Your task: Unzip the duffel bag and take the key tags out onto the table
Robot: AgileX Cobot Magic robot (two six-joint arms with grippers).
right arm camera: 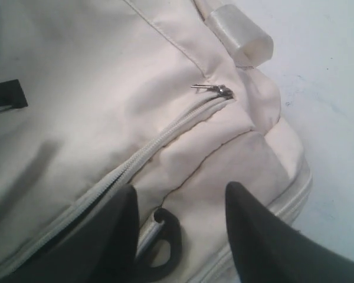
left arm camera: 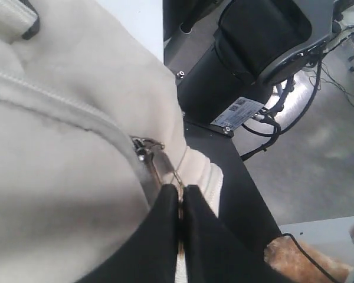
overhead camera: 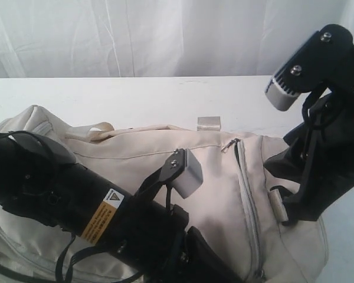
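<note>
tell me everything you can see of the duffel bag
The duffel bag is large and made of soft cream fabric. It lies slumped on the white table. Its zippers are pale grey, and the side zipper looks open, with its slider at the end. A glossy webbing handle end sticks out near it. The left gripper is shut on a metal zipper pull, and the right gripper stands open close over the side zipper.

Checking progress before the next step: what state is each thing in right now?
Left gripper: shut on a zipper pull.
Right gripper: open, empty, over the bag.
Duffel bag: lying on the table, side zipper looks open.
Key tags: not visible.
</note>
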